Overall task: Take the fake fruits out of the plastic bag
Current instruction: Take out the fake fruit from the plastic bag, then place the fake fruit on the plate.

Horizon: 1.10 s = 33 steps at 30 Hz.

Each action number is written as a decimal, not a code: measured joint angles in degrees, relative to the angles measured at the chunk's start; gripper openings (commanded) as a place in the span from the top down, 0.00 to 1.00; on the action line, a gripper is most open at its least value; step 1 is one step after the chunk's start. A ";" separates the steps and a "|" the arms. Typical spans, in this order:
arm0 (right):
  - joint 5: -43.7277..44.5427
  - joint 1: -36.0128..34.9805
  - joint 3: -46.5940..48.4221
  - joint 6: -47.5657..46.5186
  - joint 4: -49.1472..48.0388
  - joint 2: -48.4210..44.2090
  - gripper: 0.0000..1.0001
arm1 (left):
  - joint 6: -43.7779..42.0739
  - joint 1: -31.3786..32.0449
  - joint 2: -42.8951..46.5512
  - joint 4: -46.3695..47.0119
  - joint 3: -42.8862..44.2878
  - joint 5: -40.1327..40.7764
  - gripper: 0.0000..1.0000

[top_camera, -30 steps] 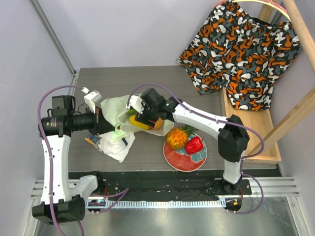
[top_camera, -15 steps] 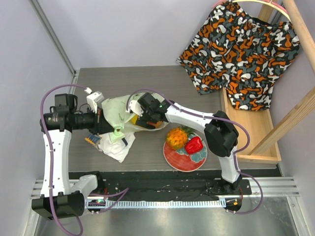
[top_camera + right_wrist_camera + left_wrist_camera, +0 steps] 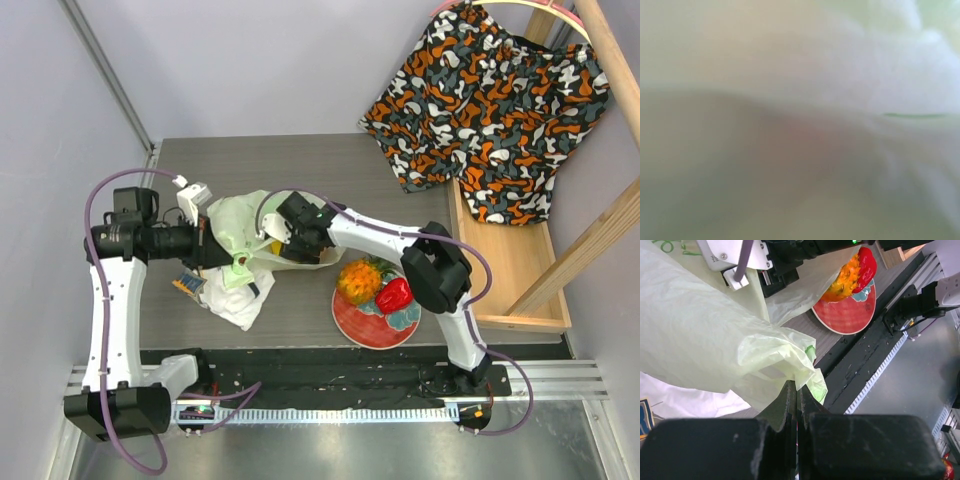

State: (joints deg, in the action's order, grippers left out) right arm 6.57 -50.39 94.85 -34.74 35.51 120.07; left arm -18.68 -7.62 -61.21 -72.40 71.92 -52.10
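The plastic bag (image 3: pixel 240 222) lies just beside the red plate (image 3: pixel 352 322), on the left arm's side. A pineapple (image 3: pixel 358 280) and a red fruit (image 3: pixel 394 294) are set on that plate; a yellow fruit in the bag is partly hidden. A fold of the bag is pinched in the closed left gripper (image 3: pixel 796 390). The right gripper (image 3: pixel 285 235) is buried in the bag's mouth, plate-side; whether its jaws are wide or clamped cannot be told. The mouth is best held lifted and taut, and only fruit, not film, should be closed on.

Red plate (image 3: pixel 352 322), patterned cloth (image 3: pixel 490 100), perhaps a white shirt (image 3: pixel 235 305)
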 measured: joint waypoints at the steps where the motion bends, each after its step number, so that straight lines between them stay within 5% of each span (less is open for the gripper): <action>1: -0.72 0.02 0.76 -0.52 0.63 -0.09 0.73 | 0.07 0.00 -0.28 0.17 0.00 -0.04 1.00; 12: -21.18 0.59 1.44 -8.72 5.88 -22.77 0.74 | 4.15 0.39 -5.29 6.60 0.04 -0.94 1.00; 19: -25.18 0.63 1.99 -12.48 13.33 -31.21 0.74 | 5.20 0.87 -8.74 8.57 1.68 -0.83 1.00; 33: -14.53 3.21 -33.81 -21.97 29.70 -61.99 0.73 | 9.20 1.03 -9.92 12.28 2.25 -0.37 1.00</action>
State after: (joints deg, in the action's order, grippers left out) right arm -7.97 -47.18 61.04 -56.71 65.21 58.08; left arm -9.47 -6.59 -71.13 -60.12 74.17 -52.47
